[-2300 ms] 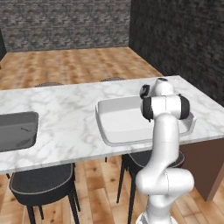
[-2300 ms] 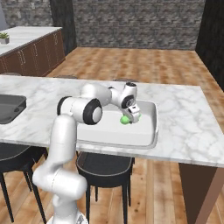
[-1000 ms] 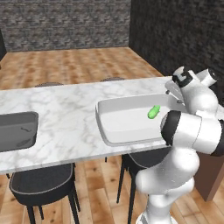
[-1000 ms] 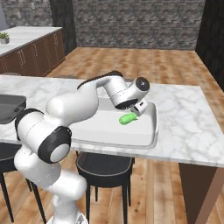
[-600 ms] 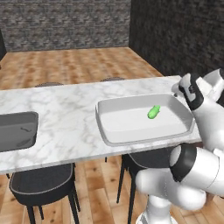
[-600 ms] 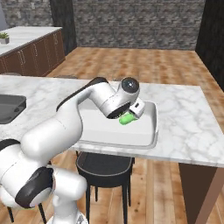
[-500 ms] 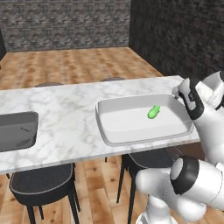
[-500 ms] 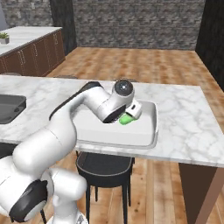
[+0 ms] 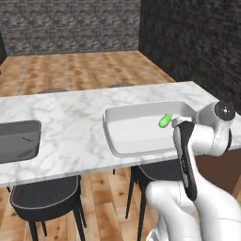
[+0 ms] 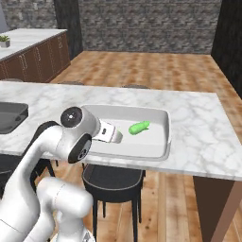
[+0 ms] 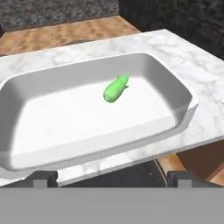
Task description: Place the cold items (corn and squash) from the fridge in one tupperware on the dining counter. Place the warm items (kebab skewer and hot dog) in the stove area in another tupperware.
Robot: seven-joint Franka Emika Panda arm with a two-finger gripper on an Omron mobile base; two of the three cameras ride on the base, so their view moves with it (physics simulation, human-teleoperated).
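We saw two dark round stools (image 9: 44,200) tucked under the near edge, a second one (image 10: 113,178) further along. A dark grey tray (image 9: 18,140) sat at the far left. Brown cabinets (image 10: 35,59) with a small potted plant (image 10: 4,41) stood before a grey brick wall (image 10: 146,26), on wooden flooring (image 9: 75,70).

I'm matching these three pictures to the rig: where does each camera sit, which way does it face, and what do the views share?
Left base view: behind the arm to its left, looking forward and down over the dining counter; the white arm rises at lower right.
Right base view: behind the arm to its right, facing the same counter; the arm rises at lower left.
Hand view: on the hand, looking along the open gripper into the tupperware.
All three share the tupperware holding one green vegetable.
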